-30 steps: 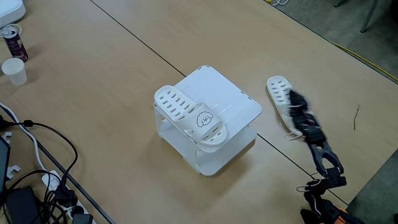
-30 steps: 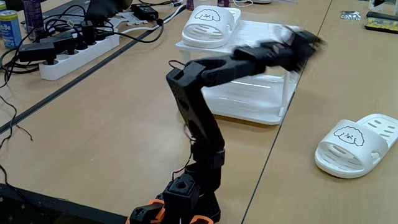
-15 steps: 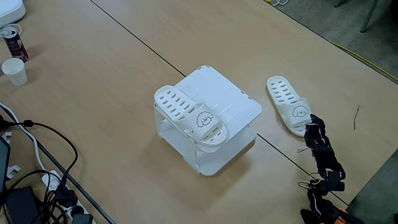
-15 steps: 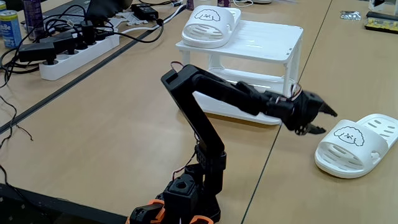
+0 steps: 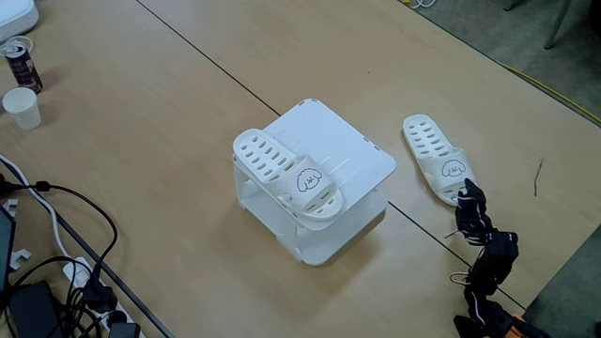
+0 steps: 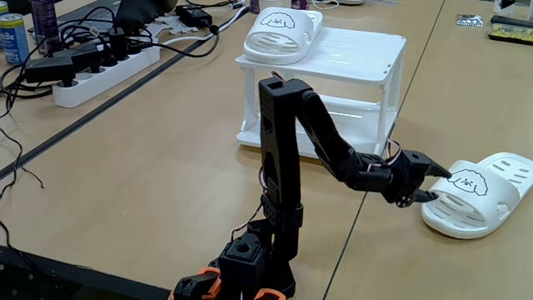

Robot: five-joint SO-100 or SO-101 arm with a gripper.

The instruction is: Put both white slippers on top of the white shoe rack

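One white slipper [image 5: 286,178] [image 6: 281,35] lies on the flat top of the white shoe rack [image 5: 324,136] [image 6: 358,54], at the top's edge. The other white slipper [image 5: 437,160] [image 6: 479,193] rests on the table beside the rack, its cartoon-face strap turned toward the arm. My gripper [image 5: 467,195] [image 6: 439,185] is low over the table at that slipper's strap end. It is open, with one finger above and one below the strap's front edge. Nothing is held between the fingers.
A power strip [image 6: 100,67] and tangled cables [image 5: 56,235] crowd one side of the table. A can [image 5: 21,64] and a paper cup [image 5: 21,106] stand at the far corner. The table edge [image 5: 563,272] runs close to the arm's base [image 6: 246,271].
The arm swung down from beside the rack top to table level. The gripper drew back toward the arm's base as it came down, until its open fingers reached the strap end of the slipper on the table.
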